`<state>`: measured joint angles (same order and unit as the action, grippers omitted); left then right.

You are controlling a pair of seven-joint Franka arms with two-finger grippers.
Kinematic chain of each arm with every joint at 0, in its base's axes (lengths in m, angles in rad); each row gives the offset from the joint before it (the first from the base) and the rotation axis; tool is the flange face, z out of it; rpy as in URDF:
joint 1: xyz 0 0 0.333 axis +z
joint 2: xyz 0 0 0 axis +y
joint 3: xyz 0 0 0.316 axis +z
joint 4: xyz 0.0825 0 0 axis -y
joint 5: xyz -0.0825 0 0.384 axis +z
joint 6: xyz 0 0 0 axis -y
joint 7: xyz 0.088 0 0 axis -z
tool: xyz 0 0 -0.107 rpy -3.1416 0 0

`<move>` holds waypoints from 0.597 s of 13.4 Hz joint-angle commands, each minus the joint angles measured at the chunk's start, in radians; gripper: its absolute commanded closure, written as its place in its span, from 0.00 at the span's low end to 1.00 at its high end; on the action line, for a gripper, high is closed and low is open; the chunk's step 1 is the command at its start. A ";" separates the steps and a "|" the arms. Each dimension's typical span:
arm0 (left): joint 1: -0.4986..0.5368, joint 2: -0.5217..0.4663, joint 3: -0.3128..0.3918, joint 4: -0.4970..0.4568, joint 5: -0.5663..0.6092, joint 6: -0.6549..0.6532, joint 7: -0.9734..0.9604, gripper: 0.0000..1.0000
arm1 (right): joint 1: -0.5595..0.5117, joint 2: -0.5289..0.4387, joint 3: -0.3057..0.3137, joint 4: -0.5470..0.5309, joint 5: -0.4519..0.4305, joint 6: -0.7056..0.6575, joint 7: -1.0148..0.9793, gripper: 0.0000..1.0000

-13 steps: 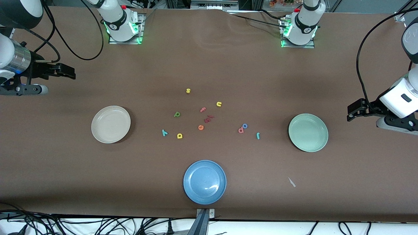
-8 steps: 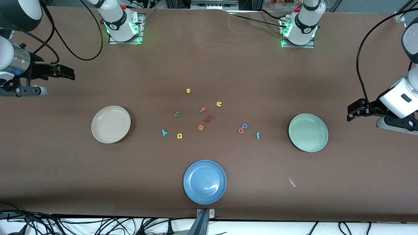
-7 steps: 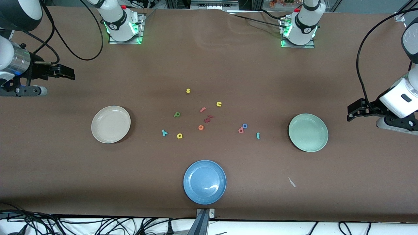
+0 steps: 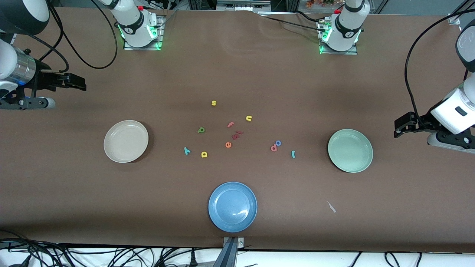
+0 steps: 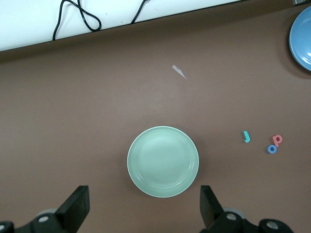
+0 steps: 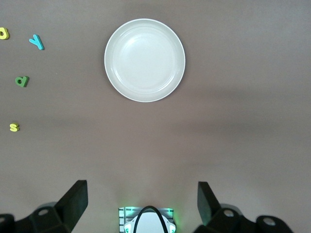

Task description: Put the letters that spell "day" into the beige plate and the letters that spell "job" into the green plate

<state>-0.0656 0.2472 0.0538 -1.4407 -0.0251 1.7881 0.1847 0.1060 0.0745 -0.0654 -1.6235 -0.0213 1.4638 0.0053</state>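
The beige plate (image 4: 126, 141) (image 6: 145, 60) lies toward the right arm's end of the table, the green plate (image 4: 350, 150) (image 5: 163, 161) toward the left arm's end. Between them lie the green d (image 4: 201, 129), yellow a (image 4: 204, 154) and teal y (image 4: 187, 150), and closer to the green plate the blue o (image 4: 278, 142), salmon b (image 4: 274, 148) and teal j (image 4: 293, 154). My right gripper (image 4: 82, 83) (image 6: 142, 204) hangs open and empty over bare table beside the beige plate. My left gripper (image 4: 399, 128) (image 5: 144, 208) hangs open and empty beside the green plate.
A blue plate (image 4: 232, 206) sits near the table's front edge. Stray letters lie mid-table: yellow s (image 4: 213, 103), yellow n (image 4: 248, 118), salmon f (image 4: 231, 124), orange e (image 4: 228, 144), dark red pieces (image 4: 236, 135). A pale scrap (image 4: 331, 207) lies nearer the camera than the green plate.
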 commanded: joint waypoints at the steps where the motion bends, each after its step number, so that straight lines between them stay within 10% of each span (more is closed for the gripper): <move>1: -0.005 0.009 0.000 0.022 0.021 -0.003 -0.008 0.00 | 0.000 0.010 0.003 0.030 0.014 -0.023 0.007 0.00; 8: -0.005 0.009 0.000 0.022 0.021 -0.003 -0.008 0.00 | 0.000 0.010 0.003 0.030 0.011 0.050 0.007 0.00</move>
<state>-0.0656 0.2472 0.0538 -1.4406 -0.0251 1.7881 0.1847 0.1067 0.0745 -0.0653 -1.6199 -0.0213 1.5011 0.0053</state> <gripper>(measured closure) 0.000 0.000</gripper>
